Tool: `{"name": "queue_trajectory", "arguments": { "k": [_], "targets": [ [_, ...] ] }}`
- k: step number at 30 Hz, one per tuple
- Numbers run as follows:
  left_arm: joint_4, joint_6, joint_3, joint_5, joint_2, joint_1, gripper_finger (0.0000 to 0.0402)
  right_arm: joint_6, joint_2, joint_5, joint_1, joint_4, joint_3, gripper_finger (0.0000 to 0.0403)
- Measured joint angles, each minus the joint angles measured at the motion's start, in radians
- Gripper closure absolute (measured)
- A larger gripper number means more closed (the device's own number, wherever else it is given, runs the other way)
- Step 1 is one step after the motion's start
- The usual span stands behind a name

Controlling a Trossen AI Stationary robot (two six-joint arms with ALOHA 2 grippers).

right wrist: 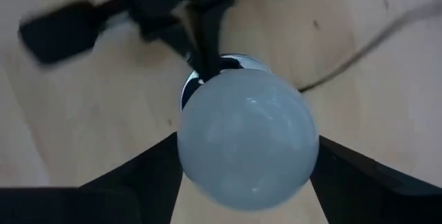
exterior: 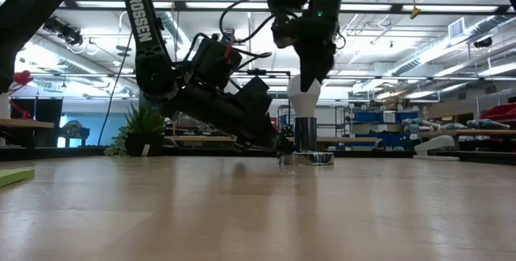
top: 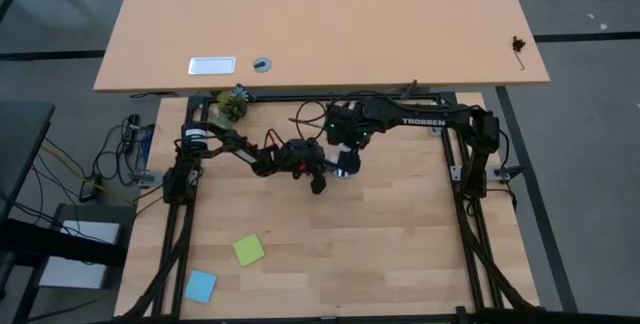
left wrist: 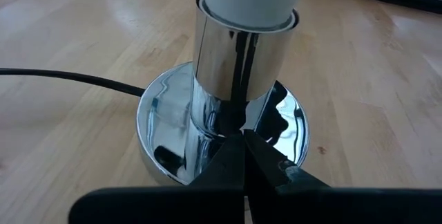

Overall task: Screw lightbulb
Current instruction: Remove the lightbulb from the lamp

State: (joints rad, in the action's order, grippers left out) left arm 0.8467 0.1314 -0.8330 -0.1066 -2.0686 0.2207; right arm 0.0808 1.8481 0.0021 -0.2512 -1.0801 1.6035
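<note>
The white frosted lightbulb (exterior: 305,98) stands upright with its lower end inside the chrome socket's tube (exterior: 305,134); its screw base is hidden there. The socket's round silver disc (left wrist: 162,124) lies flat on the table, and its black cord (left wrist: 62,80) trails away. My right gripper (right wrist: 247,148) comes down from above and holds the bulb. My left gripper (left wrist: 245,156) is shut, with its tips on the disc at the foot of the tube. My left gripper presses its shut fingertips (left wrist: 235,158) down on the top of the socket's disc (left wrist: 276,124), right by the foot of the tube. It comes slanting down from the table's left. The disc lies flat on the table. My right gripper pinches the bulb's round glass head (right wrist: 207,169) between its two fingers (right wrist: 148,172), one on each side. The fingers point straight down from above. The bulb stands upright, its lower end in the socket tube (exterior: 305,134).
A green sticky note (top: 249,250) and a blue one (top: 200,285) lie near the table's front left. A small plant (top: 232,107) stands at the back left. The black cord (top: 305,116) loops behind the arms.
</note>
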Motion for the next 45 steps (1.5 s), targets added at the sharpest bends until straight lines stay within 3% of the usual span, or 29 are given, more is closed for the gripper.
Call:
{"name": "queue_trajectory", "arguments": {
  "k": [5, 9, 17, 24, 32, 40, 45],
  "targets": [
    [-0.001, -0.003, 0.0, 0.001, 0.0, 0.0, 0.0401, -0.349, 0.0, -0.001, 0.0, 0.002, 0.0, 0.0122],
    [-0.004, -0.014, 0.0, 0.0, 0.001, 0.0, 0.0401, -0.402, 0.0, 0.023, 0.016, -0.007, 0.001, 0.0105],
    [-0.006, -0.015, 0.0, -0.011, 0.001, 0.0, 0.0401, -0.152, 0.0, 0.057, 0.026, -0.048, 0.058, 0.0055],
    [-0.006, -0.015, 0.0, -0.013, 0.001, 0.0, 0.0401, 0.297, -0.002, 0.053, 0.026, -0.035, 0.074, 0.0043],
    [-0.006, -0.014, 0.0, -0.013, 0.001, 0.0, 0.0401, 0.383, -0.002, 0.05, 0.026, 0.04, 0.008, 0.0048],
    [-0.006, -0.014, 0.0, -0.013, 0.001, 0.0, 0.0401, 0.159, -0.002, 0.052, 0.017, 0.043, -0.001, 0.0101],
    [-0.005, -0.014, 0.0, -0.009, 0.001, 0.0, 0.0401, -0.198, -0.002, 0.029, 0.014, 0.047, -0.001, 0.0135]
  ]
}}
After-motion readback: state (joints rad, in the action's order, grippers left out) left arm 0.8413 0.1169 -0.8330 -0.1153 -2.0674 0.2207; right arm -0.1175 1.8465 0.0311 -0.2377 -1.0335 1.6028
